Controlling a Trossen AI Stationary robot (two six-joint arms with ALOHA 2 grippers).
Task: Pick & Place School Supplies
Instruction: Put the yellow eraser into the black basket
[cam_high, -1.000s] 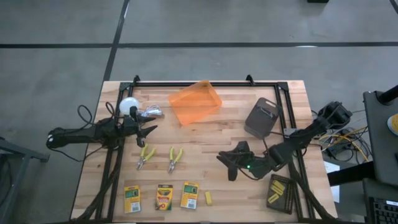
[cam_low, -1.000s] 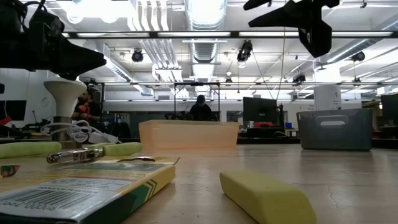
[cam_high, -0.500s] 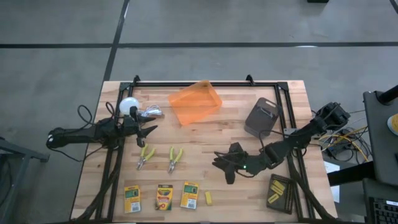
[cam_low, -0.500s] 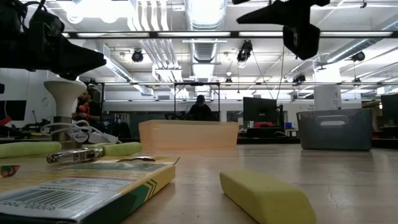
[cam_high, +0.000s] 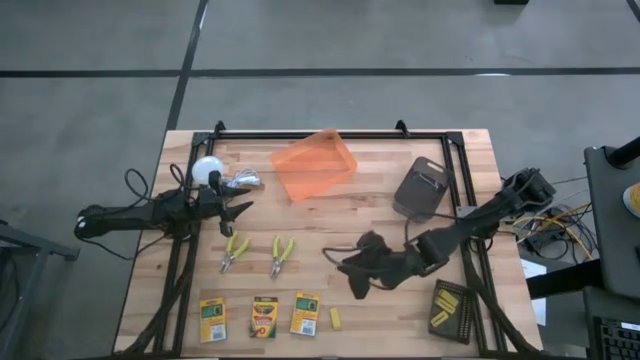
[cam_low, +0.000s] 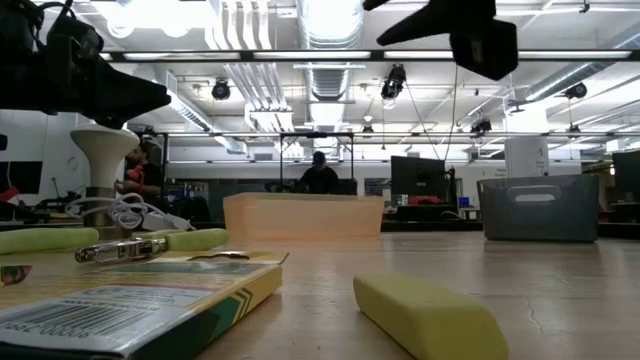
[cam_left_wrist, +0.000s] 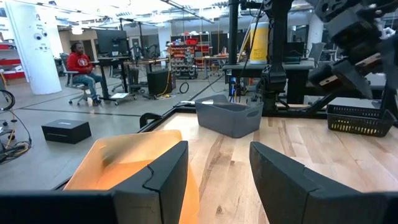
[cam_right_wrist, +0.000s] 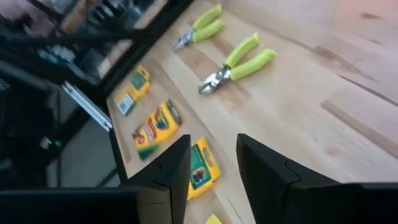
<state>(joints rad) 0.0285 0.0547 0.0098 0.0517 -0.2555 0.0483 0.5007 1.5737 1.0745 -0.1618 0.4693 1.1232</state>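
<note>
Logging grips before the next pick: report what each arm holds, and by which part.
Nothing is held. The right gripper hangs with jaws apart above the table near the crayon boxes; the left gripper waits open by the orange bin.

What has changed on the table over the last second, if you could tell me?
The right pincer has travelled leftward over the table, toward the row of crayon boxes and the small yellow block, holding nothing. The left pincer, the two pliers, the orange bin and the grey bin stayed put.
</note>
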